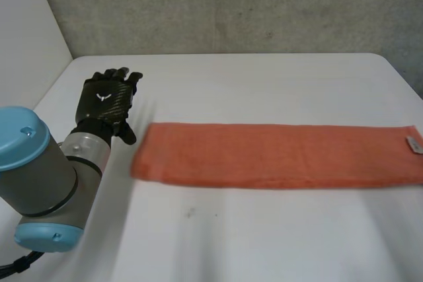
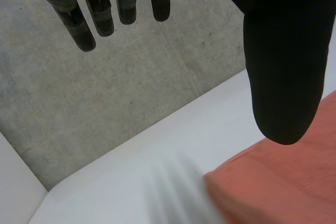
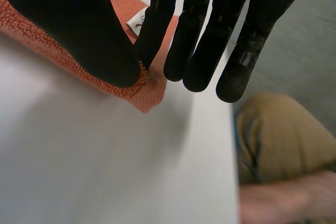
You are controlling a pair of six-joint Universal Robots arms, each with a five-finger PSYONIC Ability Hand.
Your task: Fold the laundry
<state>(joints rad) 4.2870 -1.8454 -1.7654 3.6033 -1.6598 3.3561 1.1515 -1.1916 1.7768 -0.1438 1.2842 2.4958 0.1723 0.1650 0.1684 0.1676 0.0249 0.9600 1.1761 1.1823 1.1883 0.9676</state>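
Most of what I see from the head camera is the white surface (image 1: 264,236), with a grey wall (image 1: 231,4) behind its far edge. One orange towel (image 1: 277,155) lies flat across it, folded into a long, narrow strip. Its left end stops just beside my left hand, and its right end is cut off by the edge of the view.

My left arm (image 1: 39,183) comes in low at the near left. Its hand (image 1: 106,100) is off the cloth, near the towel's left end. On the left wrist camera the fingers (image 2: 84,30) hang straight and apart, the thumb (image 2: 283,77) is well clear of them, and nothing is held.

My right hand (image 3: 68,24) is over the towel's right near corner. It covers the cloth's edge and grips the corner.

Beyond that side of the surface a person (image 3: 283,135) in tan cloth shows, too blurred to make out.

Smallest is a white label (image 1: 414,144) on the towel's right end, its print unreadable.
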